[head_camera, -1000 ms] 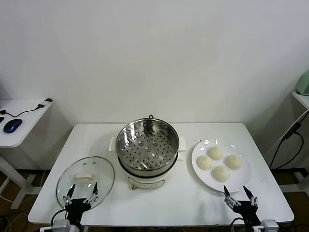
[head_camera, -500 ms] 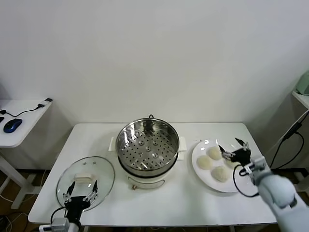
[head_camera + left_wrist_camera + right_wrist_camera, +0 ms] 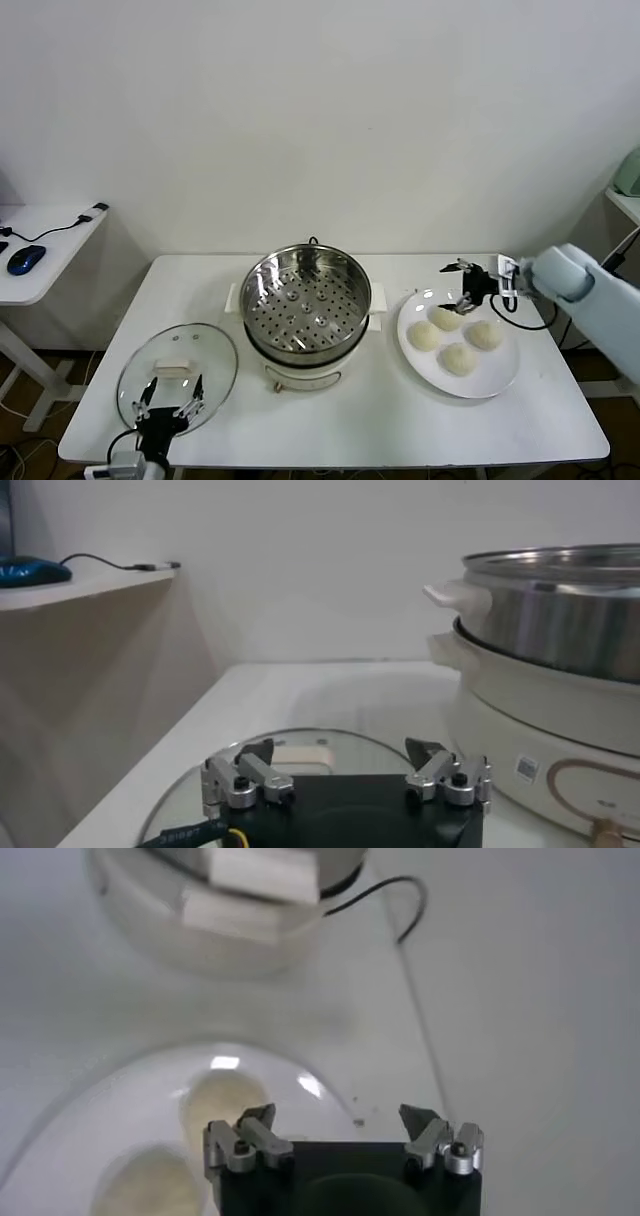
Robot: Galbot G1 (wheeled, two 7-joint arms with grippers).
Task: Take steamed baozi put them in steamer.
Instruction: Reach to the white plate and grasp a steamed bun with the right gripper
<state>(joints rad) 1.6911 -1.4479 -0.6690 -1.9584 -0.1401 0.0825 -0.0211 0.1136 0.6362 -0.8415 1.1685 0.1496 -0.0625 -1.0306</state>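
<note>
Baozi [image 3: 458, 334]: four on plate [image 3: 502, 375], steamer [image 3: 305, 301] empty. Right gripper [image 3: 460, 283] swung up from near edge to plate's 12 o'clock, jaws wide, empty. Left gripper [image 3: 165, 410] parked, wide, empty. Your first pick is next.

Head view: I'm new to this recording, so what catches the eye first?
The open steamer at the table's middle, its perforated tray bare. To its right, four baozi lie on a white plate, with the open right gripper above the plate's far edge. The left gripper hangs open over the glass lid at front left.
</note>
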